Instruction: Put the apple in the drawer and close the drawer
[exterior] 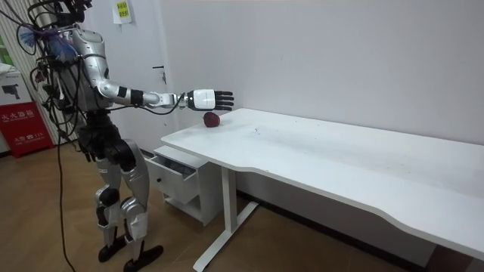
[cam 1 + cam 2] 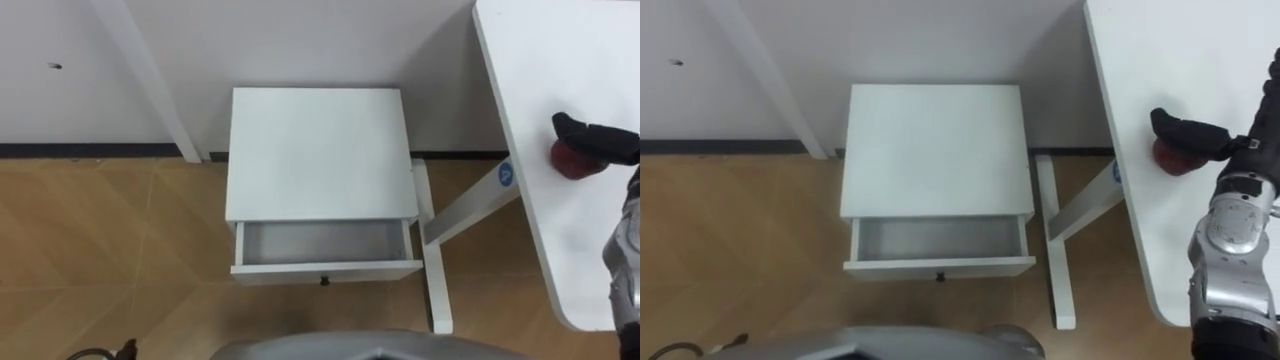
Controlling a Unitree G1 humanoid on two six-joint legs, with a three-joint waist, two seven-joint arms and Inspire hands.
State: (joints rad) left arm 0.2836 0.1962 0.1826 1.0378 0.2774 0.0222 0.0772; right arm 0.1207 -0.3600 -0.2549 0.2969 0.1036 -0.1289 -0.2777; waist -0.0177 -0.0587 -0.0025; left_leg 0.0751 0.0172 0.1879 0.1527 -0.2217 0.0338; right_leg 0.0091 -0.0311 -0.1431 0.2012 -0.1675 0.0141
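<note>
- The robot stands on the wooden floor (image 2: 110, 240) in front of a small white cabinet (image 2: 315, 150) that is set against the wall.
- A white table (image 2: 570, 60) stands on the robot's right.
- The cabinet's drawer (image 2: 325, 243) is pulled out toward the robot. Its inside is bare, and a small dark knob (image 2: 324, 281) sits at the middle of its front panel.
- The apple (image 2: 572, 160) is dark red and sits on the table top, near the end edge that faces the cabinet. In the room view it is close to the table's corner by the wall.
- The apple is well apart from the drawer, with the table's edge and its white leg (image 2: 435, 250) between them.
- The right arm reaches out over that end of the table.
- The right hand (image 1: 206, 98) hangs just above the apple, palm facing left, with its dark fingers (image 2: 1185, 130) stretched out straight and held close together.
- In the room view a gap shows between the hand and the apple, so the hand holds nothing.
- In the eye views the fingers overlap the apple's upper side, and its lower half shows red beneath them.
</note>
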